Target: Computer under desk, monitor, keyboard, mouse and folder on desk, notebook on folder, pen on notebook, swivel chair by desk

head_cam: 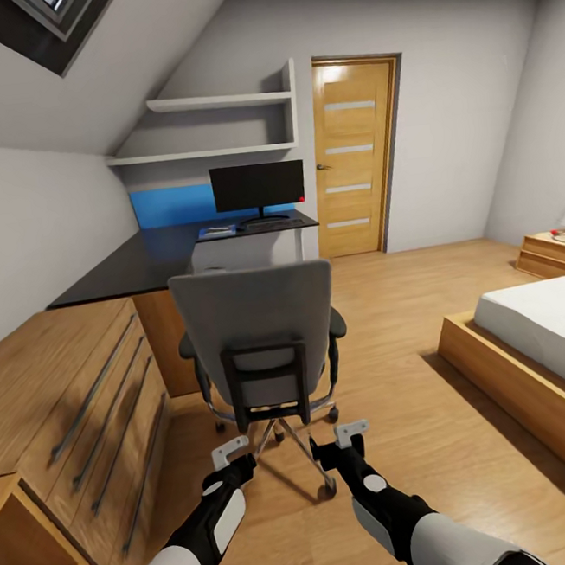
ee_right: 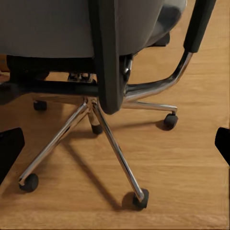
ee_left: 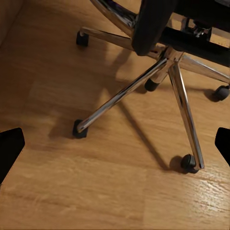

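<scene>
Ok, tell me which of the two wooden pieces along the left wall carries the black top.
The desk, farther back under the monitor; the nearer dresser with long bar handles has a wood top.

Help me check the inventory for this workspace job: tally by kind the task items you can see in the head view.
Swivel chair: 1
Desk: 1
Monitor: 1
Keyboard: 1
Notebook: 1
Computer: 1
Total: 6
The mouse, folder and pen are too small or hidden to make out.
</scene>
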Robot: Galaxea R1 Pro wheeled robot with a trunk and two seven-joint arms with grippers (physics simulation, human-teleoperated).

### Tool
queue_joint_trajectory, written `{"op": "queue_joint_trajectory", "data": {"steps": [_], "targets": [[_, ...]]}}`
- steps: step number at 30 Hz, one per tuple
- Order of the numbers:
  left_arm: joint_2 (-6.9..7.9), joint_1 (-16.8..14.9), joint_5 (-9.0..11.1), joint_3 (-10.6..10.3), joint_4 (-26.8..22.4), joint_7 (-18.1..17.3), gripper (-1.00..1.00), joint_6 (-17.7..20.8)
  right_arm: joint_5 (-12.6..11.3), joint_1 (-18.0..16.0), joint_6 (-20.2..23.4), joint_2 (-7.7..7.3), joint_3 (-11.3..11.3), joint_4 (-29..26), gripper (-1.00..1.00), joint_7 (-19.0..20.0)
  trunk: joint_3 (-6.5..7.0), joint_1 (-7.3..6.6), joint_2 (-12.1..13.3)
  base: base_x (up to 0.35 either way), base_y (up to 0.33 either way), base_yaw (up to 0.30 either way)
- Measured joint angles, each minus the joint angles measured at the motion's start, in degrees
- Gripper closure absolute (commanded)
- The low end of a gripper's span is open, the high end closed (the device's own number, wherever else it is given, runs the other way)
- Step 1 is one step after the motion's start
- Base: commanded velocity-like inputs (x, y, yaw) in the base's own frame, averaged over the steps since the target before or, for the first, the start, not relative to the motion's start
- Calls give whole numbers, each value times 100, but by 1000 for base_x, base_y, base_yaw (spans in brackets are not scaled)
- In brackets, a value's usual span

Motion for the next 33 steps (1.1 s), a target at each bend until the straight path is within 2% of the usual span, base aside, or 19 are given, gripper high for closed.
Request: {"op": "queue_joint_trajectory", "data": {"steps": [3,12,22,33], "targets": [[5,0,-5,0,1,11,-100,-33,3,0,336,0,-12,57,-100,-9,0,1,0,67,0,0],[14,0,-11,-4,6,2,-100,-71,12,0,552,0,-13,78,-100,-12,0,-1,0,222,0,0],[19,0,-12,-1,16,-12,-100,-73,13,0,650,0,-11,70,-100,-9,0,0,0,205,71,0],[32,0,-12,-6,24,-18,-100,-74,13,0,654,0,-8,71,-100,-4,0,2,0,41,35,0]]}}
